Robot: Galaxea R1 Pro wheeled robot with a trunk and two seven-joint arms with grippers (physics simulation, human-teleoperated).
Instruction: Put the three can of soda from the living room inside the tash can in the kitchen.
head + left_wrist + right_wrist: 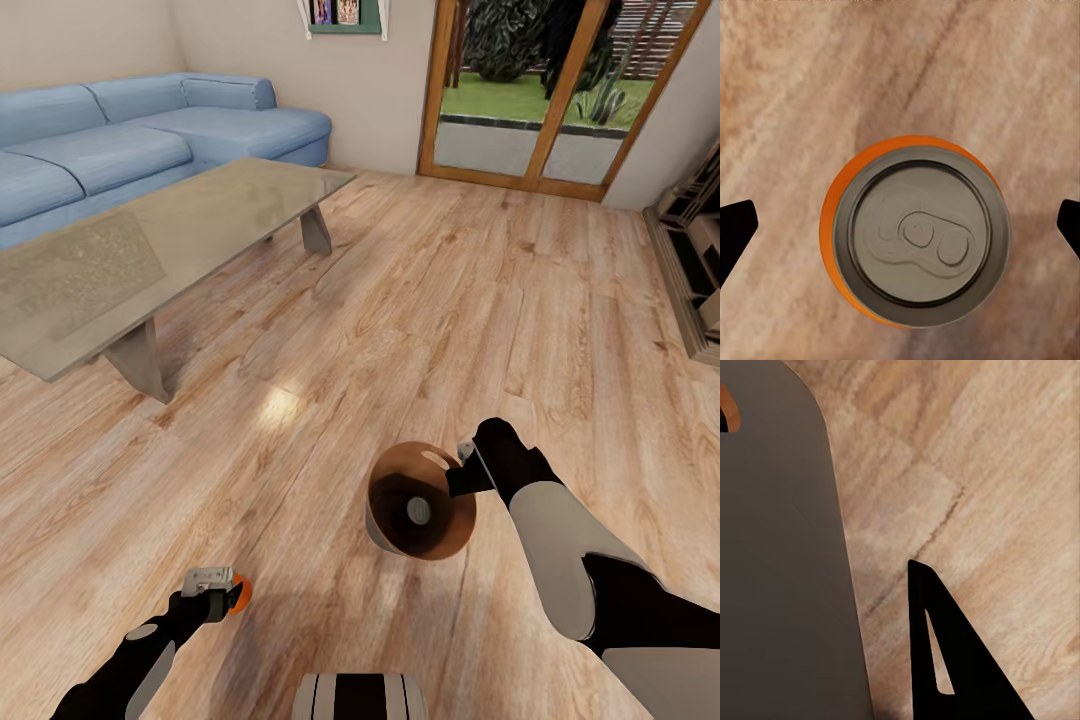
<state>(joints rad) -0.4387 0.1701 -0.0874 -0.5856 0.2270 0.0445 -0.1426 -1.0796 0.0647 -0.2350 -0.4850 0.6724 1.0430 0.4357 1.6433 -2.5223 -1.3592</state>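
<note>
The right gripper (466, 468) clamps the trash can (420, 512) rim for carrying; the left gripper (222, 590), released, straddles an orange soda can (915, 232).

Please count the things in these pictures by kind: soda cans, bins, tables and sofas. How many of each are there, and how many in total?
orange soda can: 1
trash bin: 1
glass-topped table: 1
blue sofa: 1
Total: 4
A dark round shape deep in the bin is too unclear to count.
</note>
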